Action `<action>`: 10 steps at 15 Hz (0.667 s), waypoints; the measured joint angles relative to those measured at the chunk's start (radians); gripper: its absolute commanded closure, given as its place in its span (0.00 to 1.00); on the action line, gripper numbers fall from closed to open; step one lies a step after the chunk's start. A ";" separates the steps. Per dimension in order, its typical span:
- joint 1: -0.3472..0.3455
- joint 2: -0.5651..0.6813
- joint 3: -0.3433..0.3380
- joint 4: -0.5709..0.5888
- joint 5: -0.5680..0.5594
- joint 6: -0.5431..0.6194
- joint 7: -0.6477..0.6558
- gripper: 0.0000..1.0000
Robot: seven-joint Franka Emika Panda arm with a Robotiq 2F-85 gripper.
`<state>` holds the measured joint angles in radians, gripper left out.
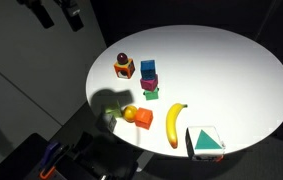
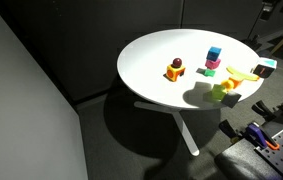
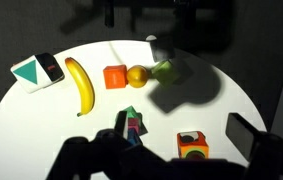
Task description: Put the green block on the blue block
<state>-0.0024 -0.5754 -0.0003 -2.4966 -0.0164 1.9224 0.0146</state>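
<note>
The green block (image 1: 116, 113) is a small yellow-green cube lying in shadow near the table's edge, next to a yellow ball (image 1: 131, 113) and an orange block (image 1: 143, 119). It also shows in the wrist view (image 3: 163, 69) and in an exterior view (image 2: 218, 95). The blue block (image 1: 147, 67) sits stacked on top of a magenta cube (image 1: 150, 81) and a darker green flat piece (image 1: 151, 94). In the wrist view the blue block (image 3: 131, 138) is partly hidden. My gripper (image 3: 181, 130) is open, empty and high above the table, showing at the top of an exterior view (image 1: 69, 14).
A banana (image 1: 174, 122) and a teal-and-white box (image 1: 206, 142) lie near the edge of the round white table (image 1: 231, 70). An orange toy block with a dark ball (image 1: 125, 67) stands beside the blue block. Dark equipment (image 1: 51, 158) stands below the table.
</note>
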 measured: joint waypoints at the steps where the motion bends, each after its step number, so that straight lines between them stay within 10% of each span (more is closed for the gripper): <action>1: 0.000 0.007 0.000 0.007 0.000 0.008 0.000 0.00; 10: 0.000 0.124 0.000 0.074 0.000 0.095 0.000 0.00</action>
<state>-0.0020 -0.4518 -0.0001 -2.4228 -0.0164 2.0169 0.0141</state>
